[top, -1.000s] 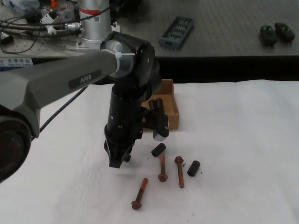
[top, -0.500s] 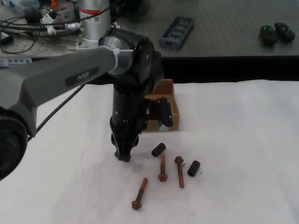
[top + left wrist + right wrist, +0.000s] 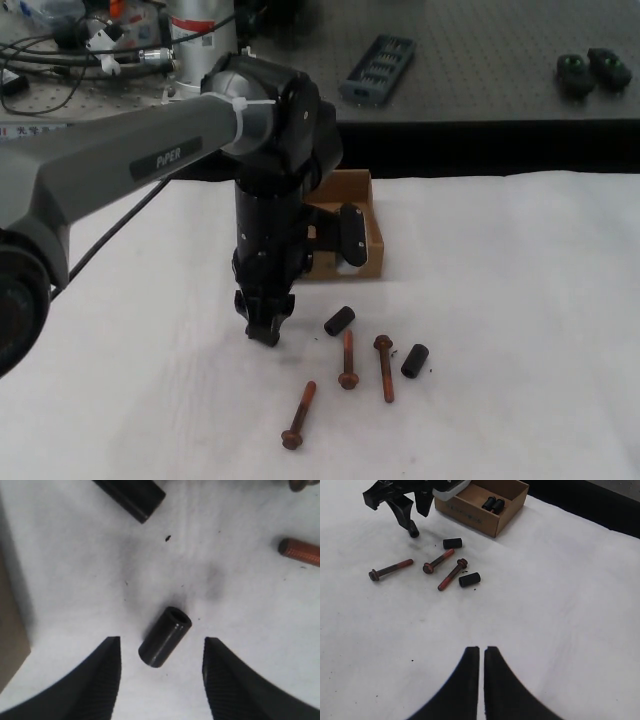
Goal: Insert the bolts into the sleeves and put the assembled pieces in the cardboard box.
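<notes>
A: Left jaws?
B: Apart, low over the white surface (image 3: 560, 605), one on each side of a black sleeve (image 3: 165, 636) lying flat there, touching neither
A: Around them?
B: A second sleeve (image 3: 130, 497) just beyond the tips, a bolt end (image 3: 300, 551) out past one jaw, a corner of the cardboard box (image 3: 470, 517) out past the other
A: Inside the box?
B: Two dark pieces (image 3: 492, 503) side by side near one wall; with or without bolts inside, impossible to tell
A: Loose on the surface?
B: Three rusty bolts (image 3: 347, 360) and a third sleeve (image 3: 415, 360), all near the left jaws, on the side away from the box
A: Right jaws?
B: Pressed together on nothing, above bare surface, well apart from every bolt and sleeve, the box farther ahead of them than the loose parts
</notes>
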Robot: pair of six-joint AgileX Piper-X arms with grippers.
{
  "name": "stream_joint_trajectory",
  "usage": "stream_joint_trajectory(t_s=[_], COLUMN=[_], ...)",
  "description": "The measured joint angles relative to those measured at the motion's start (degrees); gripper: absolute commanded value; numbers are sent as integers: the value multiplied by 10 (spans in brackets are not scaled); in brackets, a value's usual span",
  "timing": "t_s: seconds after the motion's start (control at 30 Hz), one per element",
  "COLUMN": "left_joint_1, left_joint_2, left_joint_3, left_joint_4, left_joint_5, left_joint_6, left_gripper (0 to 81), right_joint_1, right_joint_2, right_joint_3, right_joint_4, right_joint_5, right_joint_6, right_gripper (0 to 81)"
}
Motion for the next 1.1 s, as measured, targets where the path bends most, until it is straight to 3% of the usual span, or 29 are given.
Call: stream_joint_trajectory(t_s=[0.57, 0.63, 0.77, 0.83, 1.1], left_joint_1=[6, 6, 6, 7, 8], left_joint_2=[33, 36, 37, 38, 38], left_joint_3=[0, 0, 0, 0, 0], left_joint_4=[7, 7, 5, 5, 5], left_joint_5=[12, 12, 12, 12, 18], left_joint_6=[15, 16, 16, 16, 9], left_gripper=[363, 312, 82, 5, 0], right_joint_1=[0, 0, 0, 0, 0], right_joint_2=[0, 0, 0, 0, 0], right_joint_3=[0, 0, 0, 0, 0], right_joint_4=[0, 0, 0, 0, 0], right_joint_5=[0, 0, 0, 0, 0], right_joint_6=[0, 0, 0, 0, 0], right_gripper=[39, 39, 39, 39, 39])
